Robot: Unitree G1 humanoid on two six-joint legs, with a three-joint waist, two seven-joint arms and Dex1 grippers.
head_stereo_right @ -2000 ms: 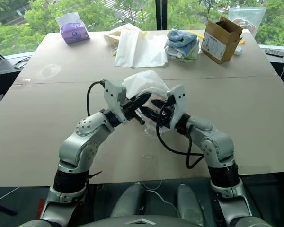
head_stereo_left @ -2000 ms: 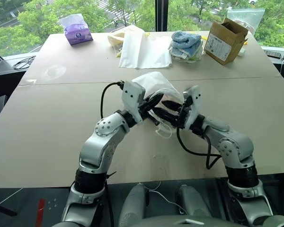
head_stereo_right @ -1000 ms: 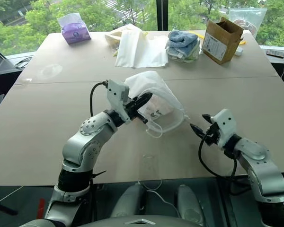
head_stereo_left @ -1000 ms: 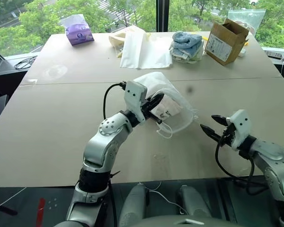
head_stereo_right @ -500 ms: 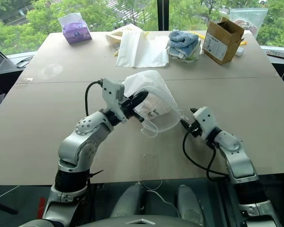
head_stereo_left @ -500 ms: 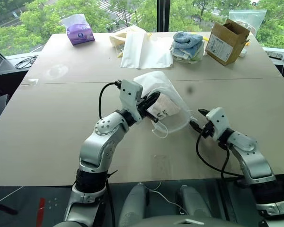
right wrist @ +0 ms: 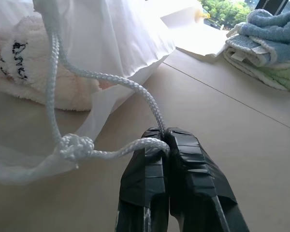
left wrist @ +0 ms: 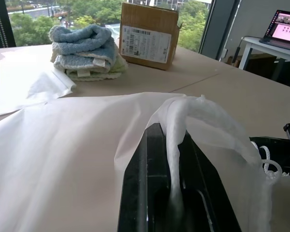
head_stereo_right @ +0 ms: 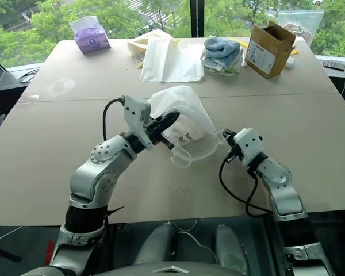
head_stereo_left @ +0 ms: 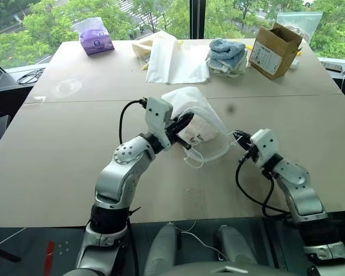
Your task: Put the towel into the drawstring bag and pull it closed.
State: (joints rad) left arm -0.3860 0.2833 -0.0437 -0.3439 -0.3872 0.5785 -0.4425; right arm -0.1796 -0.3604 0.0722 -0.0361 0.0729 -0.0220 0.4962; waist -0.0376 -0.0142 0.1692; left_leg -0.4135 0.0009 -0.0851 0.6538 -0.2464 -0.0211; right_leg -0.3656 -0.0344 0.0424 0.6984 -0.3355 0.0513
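Cream-pink fluffy cloth, the towel (right wrist: 48,72), already lies inside the drawstring bag (head_stereo_left: 198,123), which is held above the middle of the counter (head_stereo_left: 63,167). At the bag's 9 o'clock the left end effector (left wrist: 171,193) is clamped on the gathered fabric of the mouth. At its 3 o'clock the right end effector (right wrist: 166,140) is closed on the white cord (right wrist: 135,92) just beside its knot. The step in hand seems to be the closing. I think the next move needs the left arm to let go of the mouth and go for the cord loop on its side while the right one keeps its hold, so the mouth can be cinched.
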